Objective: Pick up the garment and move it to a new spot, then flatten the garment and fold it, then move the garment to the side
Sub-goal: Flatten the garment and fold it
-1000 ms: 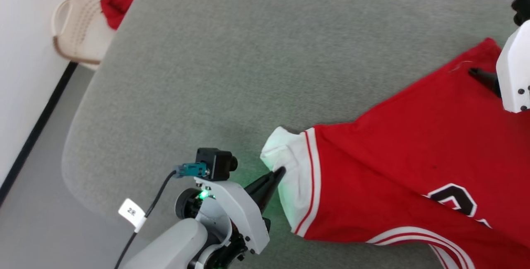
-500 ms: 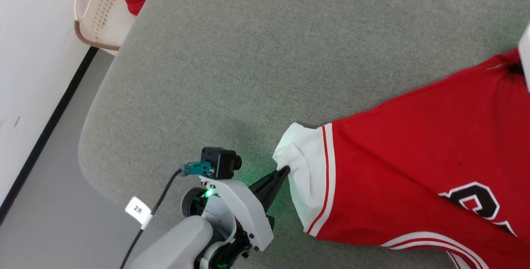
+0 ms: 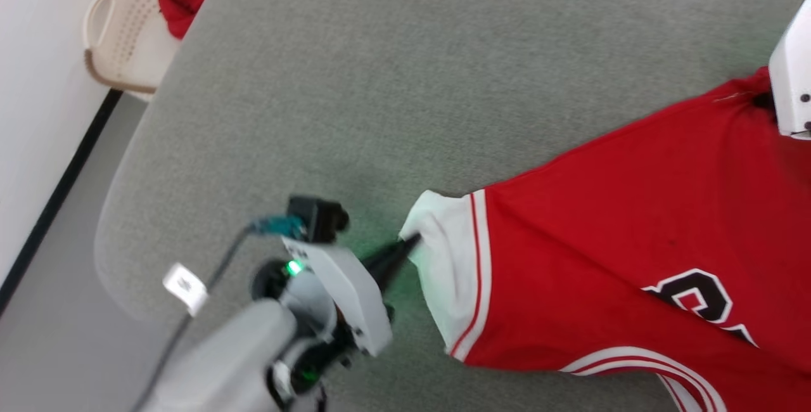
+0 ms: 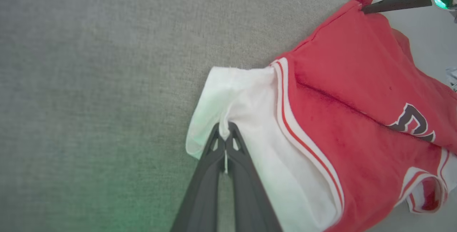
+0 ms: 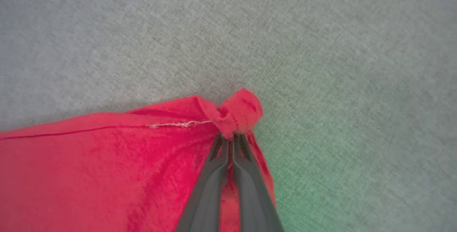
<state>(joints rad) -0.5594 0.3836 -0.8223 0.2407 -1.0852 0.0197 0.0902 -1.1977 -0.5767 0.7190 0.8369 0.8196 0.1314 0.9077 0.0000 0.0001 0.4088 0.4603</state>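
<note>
Across the near right part of the grey cloth-covered bench lies the red short-sleeved jersey, with white sleeves and black-and-white chest lettering, front up and mostly spread. Toward the bench's near edge, the left fingers are pressed together, pinching a fold at the edge of the white sleeve. Toward the bench's far right, the right fingers are likewise pressed together on the bunched red hem corner.

With both pinches set along one side of the jersey, the step in hand looks like the pick-up before carrying it to a new spot. The next move probably calls for raising both arms together, evenly, and keeping the cloth lightly taut between them. Both grips are small, so a jerk could pull the fabric free.
</note>
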